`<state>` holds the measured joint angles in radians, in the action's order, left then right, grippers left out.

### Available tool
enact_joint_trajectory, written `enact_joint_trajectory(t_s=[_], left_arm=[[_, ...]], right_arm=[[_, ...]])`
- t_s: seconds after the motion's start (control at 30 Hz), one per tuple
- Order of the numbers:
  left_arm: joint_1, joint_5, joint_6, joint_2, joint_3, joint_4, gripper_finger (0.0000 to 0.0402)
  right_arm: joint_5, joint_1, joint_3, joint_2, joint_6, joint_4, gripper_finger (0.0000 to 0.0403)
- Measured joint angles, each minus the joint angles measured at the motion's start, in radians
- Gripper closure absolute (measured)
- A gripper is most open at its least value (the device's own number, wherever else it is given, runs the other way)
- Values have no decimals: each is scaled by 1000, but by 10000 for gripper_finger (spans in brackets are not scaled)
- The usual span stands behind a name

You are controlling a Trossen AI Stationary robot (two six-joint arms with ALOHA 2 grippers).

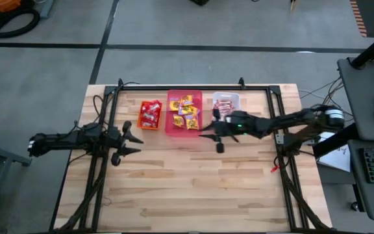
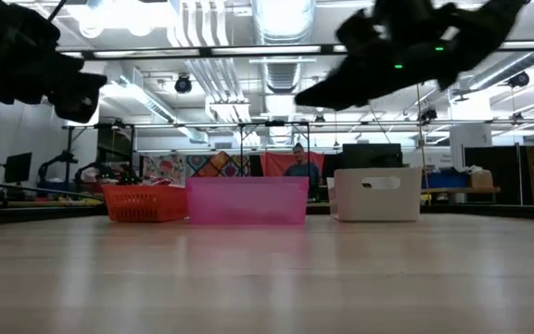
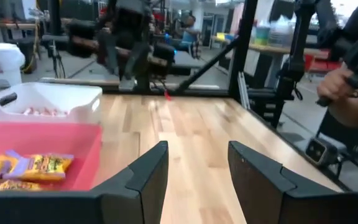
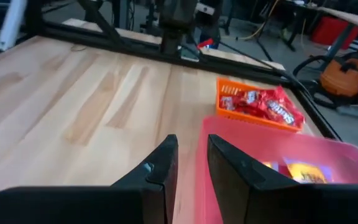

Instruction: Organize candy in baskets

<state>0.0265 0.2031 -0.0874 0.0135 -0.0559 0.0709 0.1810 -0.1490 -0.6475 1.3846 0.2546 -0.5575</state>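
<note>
Three baskets stand in a row at the table's far side. The orange basket point(image 1: 151, 114) holds red packets point(image 4: 263, 104). The pink basket point(image 1: 184, 112) holds yellow packets point(image 3: 39, 167). The white basket point(image 1: 226, 102) holds small wrapped sticks point(image 3: 39, 112). My right gripper point(image 1: 204, 132) point(image 4: 191, 144) hangs above the table beside the pink basket's near right corner, pointing toward the table's left; its fingers stand slightly apart with nothing between them. My left gripper point(image 1: 137, 138) point(image 3: 197, 149) is open and empty, high over the wood at the left, near the orange basket.
A black frame rail point(image 1: 193, 89) runs round the table's far and side edges. A small red thing point(image 1: 274, 168) lies at the right rail. Bare wood point(image 1: 193, 188) fills the near half. A person's hand point(image 3: 347, 93) shows beyond the table's near side.
</note>
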Motion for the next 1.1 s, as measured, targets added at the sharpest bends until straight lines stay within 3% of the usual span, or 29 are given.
enact_joint_trajectory(t_s=[0.2, 0.4, 0.57, 0.7, 0.83, 1.1], left_arm=[[0, -9, -6, 3, 27, -84, 251], [0, -154, -47, 10, 38, -79, 251], [-1, -146, -40, 22, 39, -83, 251], [0, -233, -55, 31, 40, -79, 251], [0, -249, -57, 49, 40, -81, 251], [0, -251, -53, 92, 39, -81, 251]], right_arm=[[-1, 0, 198, -227, 1, -9, 323], [-1, 0, 370, -475, 8, -12, 323], [1, 0, 513, -700, -25, -9, 323], [-1, 1, 601, -851, -48, -9, 323], [-103, 0, 634, -974, -45, 41, 323], [-97, 1, 634, -1148, -17, 197, 323]])
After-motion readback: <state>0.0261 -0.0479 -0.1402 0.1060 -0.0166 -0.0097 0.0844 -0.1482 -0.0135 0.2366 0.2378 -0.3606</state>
